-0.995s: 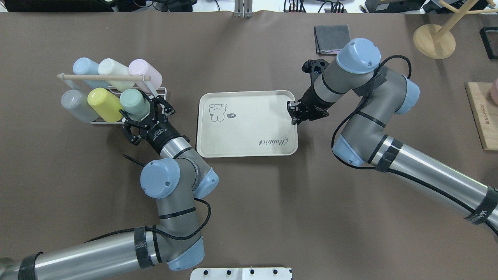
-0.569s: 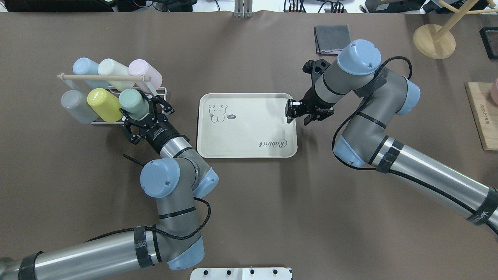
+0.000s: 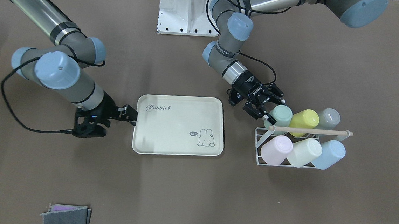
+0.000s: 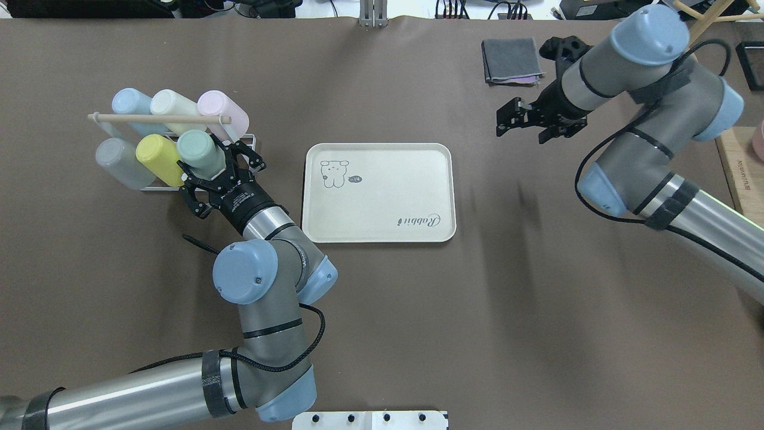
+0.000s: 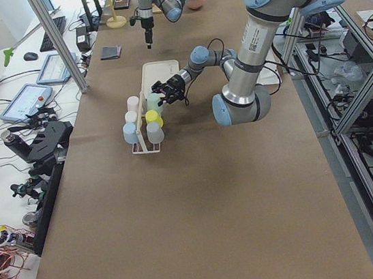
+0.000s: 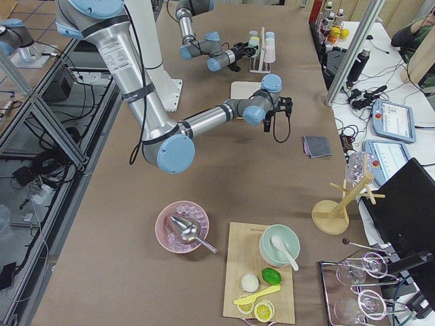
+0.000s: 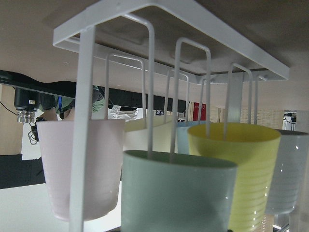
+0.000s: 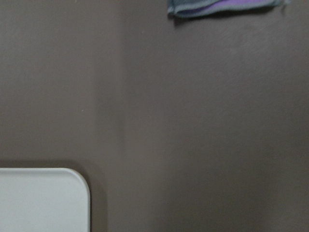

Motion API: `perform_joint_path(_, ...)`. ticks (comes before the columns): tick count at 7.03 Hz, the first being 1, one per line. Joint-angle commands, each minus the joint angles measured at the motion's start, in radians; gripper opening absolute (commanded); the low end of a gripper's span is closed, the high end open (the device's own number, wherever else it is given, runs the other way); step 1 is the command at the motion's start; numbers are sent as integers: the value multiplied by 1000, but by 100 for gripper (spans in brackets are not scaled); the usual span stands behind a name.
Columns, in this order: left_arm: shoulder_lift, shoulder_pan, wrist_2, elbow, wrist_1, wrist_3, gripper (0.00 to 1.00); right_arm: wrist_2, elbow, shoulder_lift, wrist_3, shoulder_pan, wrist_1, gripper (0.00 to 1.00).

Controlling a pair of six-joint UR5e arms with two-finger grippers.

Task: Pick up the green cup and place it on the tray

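The green cup (image 4: 199,150) lies tilted on a white wire rack (image 4: 246,141) with several other pastel cups; it also shows in the front view (image 3: 279,116) and fills the bottom of the left wrist view (image 7: 176,193). My left gripper (image 4: 213,163) is closed on the green cup, with its fingers on either side of the cup's base end. The cream tray (image 4: 379,192) with the "Rabbit" script lies flat and bare at the table's middle. My right gripper (image 4: 523,127) is open and empty, raised above the table beyond the tray's far right corner.
The rack's wooden bar (image 4: 158,119) runs above the cups; a yellow cup (image 4: 158,159) touches the green one. A folded grey cloth (image 4: 510,60) lies behind the right gripper. A wooden stand (image 4: 665,63) and a chopping board (image 4: 740,179) are at the far right.
My right gripper has left the tray's right rim and moved up and away to the far right. My left gripper has closed on the green cup.
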Motion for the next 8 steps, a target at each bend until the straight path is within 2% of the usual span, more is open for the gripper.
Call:
perform_joint_path(1,-8,0,-6,-70,80,2,34,3,46,-56,-133,110,-91,100)
perform_joint_path(3,-24,0,-39,-134,135,3,34,-16,103,-132,-178,182,-139,100)
perform_joint_path(4,-28,2,-91,-212,155,-4,34,-21,132,-180,-222,225,-143,100)
perform_joint_path(5,-45,3,-131,-257,149,-9,34,-20,216,-297,-233,262,-143,100)
perform_joint_path(6,-65,3,-185,-272,125,-56,34,-14,268,-394,-335,305,-143,100)
perform_joint_path(7,-79,3,-290,-289,114,-254,34,-3,286,-457,-438,355,-145,100)
perform_joint_path(8,-93,5,-328,-329,96,-391,34,0,286,-502,-510,388,-145,100)
